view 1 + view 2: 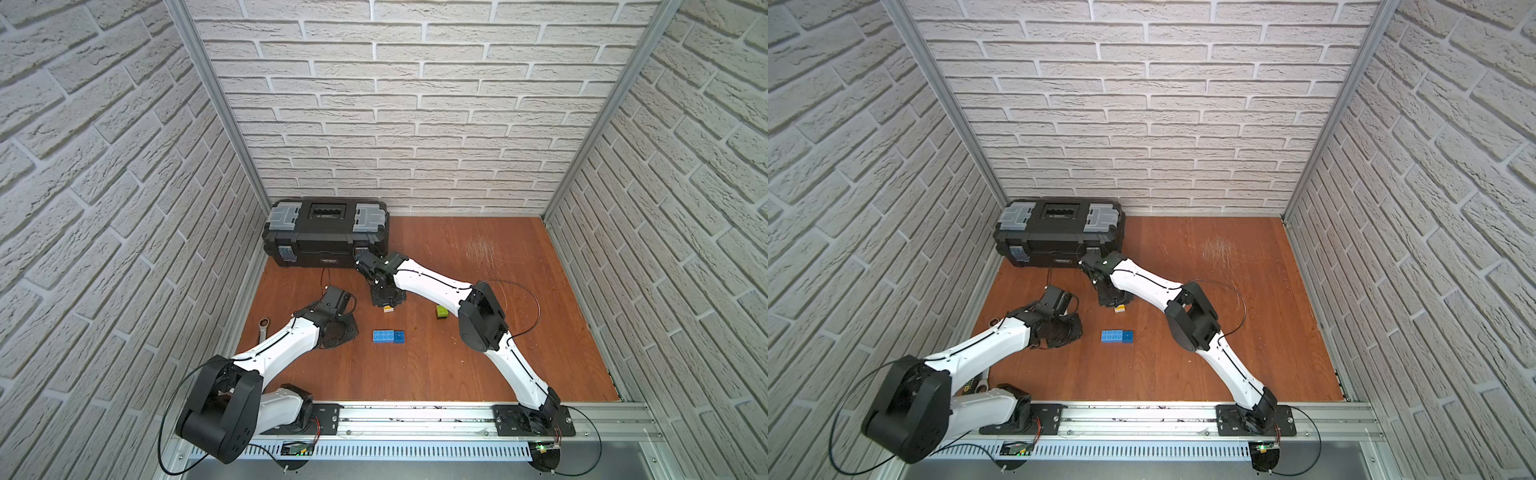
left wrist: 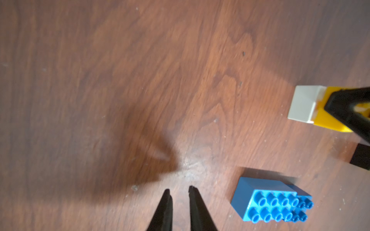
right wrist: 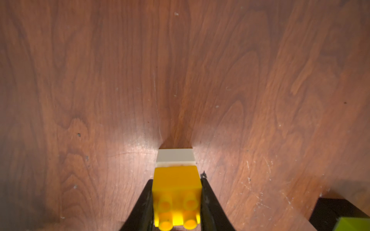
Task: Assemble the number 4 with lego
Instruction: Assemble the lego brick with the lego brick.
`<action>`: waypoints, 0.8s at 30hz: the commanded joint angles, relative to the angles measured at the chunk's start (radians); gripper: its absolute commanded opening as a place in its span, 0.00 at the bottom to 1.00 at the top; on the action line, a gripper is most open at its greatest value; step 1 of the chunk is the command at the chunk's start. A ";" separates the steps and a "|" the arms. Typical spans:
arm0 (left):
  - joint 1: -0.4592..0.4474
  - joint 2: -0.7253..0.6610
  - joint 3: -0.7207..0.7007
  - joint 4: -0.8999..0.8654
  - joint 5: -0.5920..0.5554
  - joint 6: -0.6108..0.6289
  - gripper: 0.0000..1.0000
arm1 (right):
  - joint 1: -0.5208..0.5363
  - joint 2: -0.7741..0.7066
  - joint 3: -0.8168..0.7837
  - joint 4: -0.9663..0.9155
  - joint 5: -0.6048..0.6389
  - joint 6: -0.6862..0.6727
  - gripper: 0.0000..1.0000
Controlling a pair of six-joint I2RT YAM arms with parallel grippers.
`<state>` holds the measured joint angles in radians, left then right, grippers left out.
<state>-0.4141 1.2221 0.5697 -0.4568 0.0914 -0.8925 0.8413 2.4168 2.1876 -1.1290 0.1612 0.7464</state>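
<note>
Right claw [image 3: 177, 180] is clamped on the yellow brick [image 3: 176, 186], pinching its two side walls. A white brick [image 3: 175, 155] is pressed onto the yellow one's underside, so I'm carrying a two-brick column, not a single piece. Its long axis runs along the fingers and tips down at the table [image 3: 80, 80], white end lowest, yellow studs facing back up at the wrist. I judge the grip is chosen so the free white end can be set down or pushed onto another piece; whether white touches the wood I can't tell. The column sits just past the far side of the long blue brick [image 1: 383, 336], my anchor for everything else. That brick lies flat, studs up, long axis crosswise in front of me, with a dark blue square [image 1: 400, 337] butted against its right end — the start of the crossbar, I'd say. A green brick [image 1: 441, 311] waits well off to its right. Left claw [image 2: 179, 191] hovers near the blue brick's left end, fingers narrowly apart and empty — likely ready to brace it.
</note>
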 commanded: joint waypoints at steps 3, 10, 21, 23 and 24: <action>0.006 -0.001 -0.009 0.006 0.001 0.001 0.20 | -0.007 0.034 -0.008 -0.003 0.002 0.016 0.02; 0.008 -0.008 -0.008 0.001 0.002 0.001 0.20 | 0.003 0.095 0.015 -0.052 -0.001 -0.040 0.02; 0.012 -0.030 0.002 -0.011 0.018 -0.006 0.20 | 0.016 0.264 -0.137 -0.070 -0.041 -0.058 0.02; 0.010 -0.029 -0.002 -0.006 0.029 -0.013 0.20 | 0.012 0.276 -0.173 -0.030 -0.057 -0.052 0.02; 0.010 -0.026 -0.006 0.000 0.036 -0.018 0.19 | 0.010 0.281 -0.182 -0.019 -0.065 -0.051 0.02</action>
<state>-0.4091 1.2072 0.5697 -0.4568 0.1047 -0.8955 0.8536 2.4538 2.1693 -1.1263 0.2100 0.7025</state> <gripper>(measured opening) 0.198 0.320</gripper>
